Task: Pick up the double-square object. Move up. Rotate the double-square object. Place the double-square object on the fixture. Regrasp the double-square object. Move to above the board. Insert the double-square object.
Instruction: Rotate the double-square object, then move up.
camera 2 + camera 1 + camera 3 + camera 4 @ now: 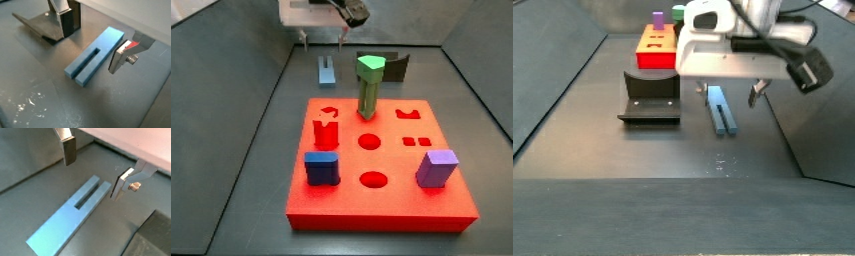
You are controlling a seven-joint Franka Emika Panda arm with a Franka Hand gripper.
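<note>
The double-square object (327, 71), a slate-blue grooved bar, lies flat on the grey floor behind the board; it shows in both wrist views (70, 218) (97, 55) and in a side view (718, 110). My gripper (325, 42) hangs just above it, open and empty, with its jaws on either side of one end of the bar and clear of it (93, 178) (91, 50) (724, 98). The fixture (651, 98) stands on the floor beside the bar (40, 27) (396, 68). The red board (372, 205) lies nearer the front (647, 60).
On the board stand a tall green peg (369, 85), a red piece (325, 130), a dark-blue block (321, 167) and a purple block (438, 167). Grey walls rise around the floor (251, 90).
</note>
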